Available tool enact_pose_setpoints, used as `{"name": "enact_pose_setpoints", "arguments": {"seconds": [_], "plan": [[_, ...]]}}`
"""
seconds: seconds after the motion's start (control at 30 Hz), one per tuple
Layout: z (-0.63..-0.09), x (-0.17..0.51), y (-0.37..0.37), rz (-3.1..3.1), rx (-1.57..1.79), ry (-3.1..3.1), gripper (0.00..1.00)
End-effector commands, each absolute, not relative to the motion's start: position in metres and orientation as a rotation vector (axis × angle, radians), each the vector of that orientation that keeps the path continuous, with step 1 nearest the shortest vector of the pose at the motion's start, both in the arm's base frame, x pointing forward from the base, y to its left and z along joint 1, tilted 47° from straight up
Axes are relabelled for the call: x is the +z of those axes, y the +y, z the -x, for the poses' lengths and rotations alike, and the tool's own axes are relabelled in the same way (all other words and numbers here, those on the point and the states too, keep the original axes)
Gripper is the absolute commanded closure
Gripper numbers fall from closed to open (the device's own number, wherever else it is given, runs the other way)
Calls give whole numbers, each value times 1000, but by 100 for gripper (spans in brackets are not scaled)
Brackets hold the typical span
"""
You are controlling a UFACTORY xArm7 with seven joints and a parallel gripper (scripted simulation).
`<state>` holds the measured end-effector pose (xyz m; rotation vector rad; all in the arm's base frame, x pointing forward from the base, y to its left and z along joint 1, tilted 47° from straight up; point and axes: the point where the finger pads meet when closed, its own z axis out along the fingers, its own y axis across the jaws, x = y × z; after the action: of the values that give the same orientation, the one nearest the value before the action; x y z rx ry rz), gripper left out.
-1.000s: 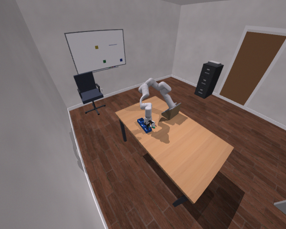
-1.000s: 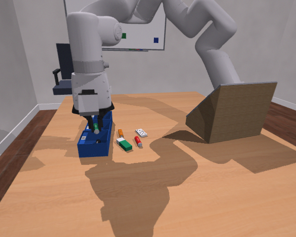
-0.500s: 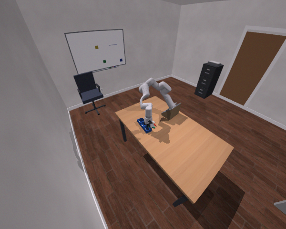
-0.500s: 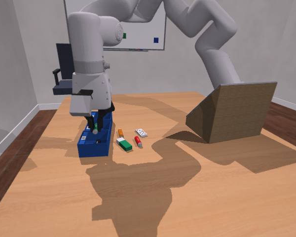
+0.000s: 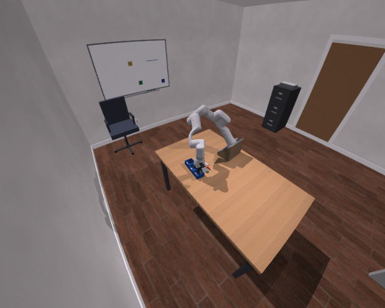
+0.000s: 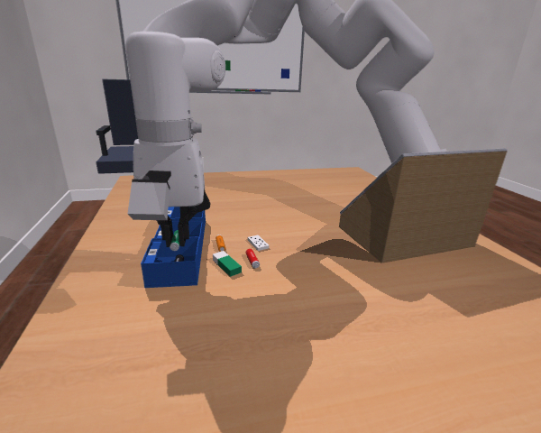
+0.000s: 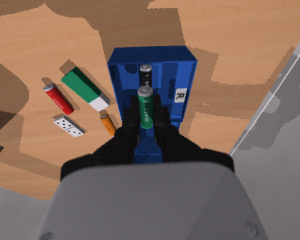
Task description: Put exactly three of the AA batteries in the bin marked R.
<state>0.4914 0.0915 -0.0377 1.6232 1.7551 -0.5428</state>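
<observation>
I am pinching a green AA battery (image 7: 146,107) between my fingers, my gripper (image 7: 146,105) hanging straight over the blue bin (image 7: 121,70) with the battery's long axis running along the bin's length, its metal cap pointing away from my wrist toward the far end. The compartment carrying the R label (image 7: 180,95) is lying directly under and just ahead of the battery's tip, so I judge a release here would be dropping it into the right place. A black battery (image 7: 145,74) is already lying in that same compartment, lengthwise, just beyond the green one's cap. I cannot tell whether another is hiding beneath my fingers. Out on the table (image 6: 307,354), beside the bin, the orange battery (image 7: 108,123), the red battery (image 7: 58,99), the green-and-white block (image 7: 85,89) and the domino (image 7: 68,126) are lying apart from one another.
</observation>
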Motion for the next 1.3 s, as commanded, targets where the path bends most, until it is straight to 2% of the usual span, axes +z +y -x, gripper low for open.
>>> {"name": "enact_pose_setpoints", "arguments": {"seconds": [0.0, 0.87, 0.9, 1.27], "plan": [[-495, -45, 86, -1622, -536, 1758, 100], [-497, -55, 76, -1622, -536, 1758, 100], [-497, -55, 76, -1622, -536, 1758, 72], [-497, -55, 76, -1622, -536, 1758, 72]]}}
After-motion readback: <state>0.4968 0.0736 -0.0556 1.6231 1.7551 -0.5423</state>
